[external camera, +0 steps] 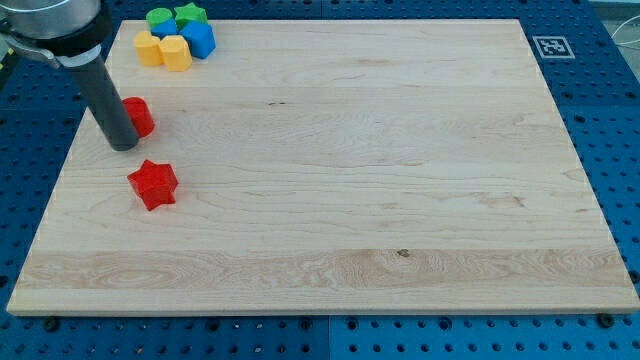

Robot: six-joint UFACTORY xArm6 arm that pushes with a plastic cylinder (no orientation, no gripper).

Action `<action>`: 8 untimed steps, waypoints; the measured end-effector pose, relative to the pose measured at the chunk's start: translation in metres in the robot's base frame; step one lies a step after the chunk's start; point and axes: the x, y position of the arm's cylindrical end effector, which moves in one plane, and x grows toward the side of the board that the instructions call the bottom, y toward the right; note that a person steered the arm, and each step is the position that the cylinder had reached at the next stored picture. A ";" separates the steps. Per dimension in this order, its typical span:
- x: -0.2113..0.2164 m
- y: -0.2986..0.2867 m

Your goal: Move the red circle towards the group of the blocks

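While my tip (123, 145) touches the red circle (139, 116) from the view's lower left, pushing is under way; next: drive toward the group's yellow block (175, 53); no hand fitted.

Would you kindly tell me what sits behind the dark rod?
The red circle sits behind my tip, its left part covered by the rod; whether they touch cannot be seen.

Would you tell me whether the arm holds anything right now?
Nothing is held: my tip only rests against the red circle on its left.
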 end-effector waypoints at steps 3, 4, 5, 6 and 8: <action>-0.013 0.011; -0.019 0.015; -0.023 0.015; -0.023 0.003; -0.028 -0.002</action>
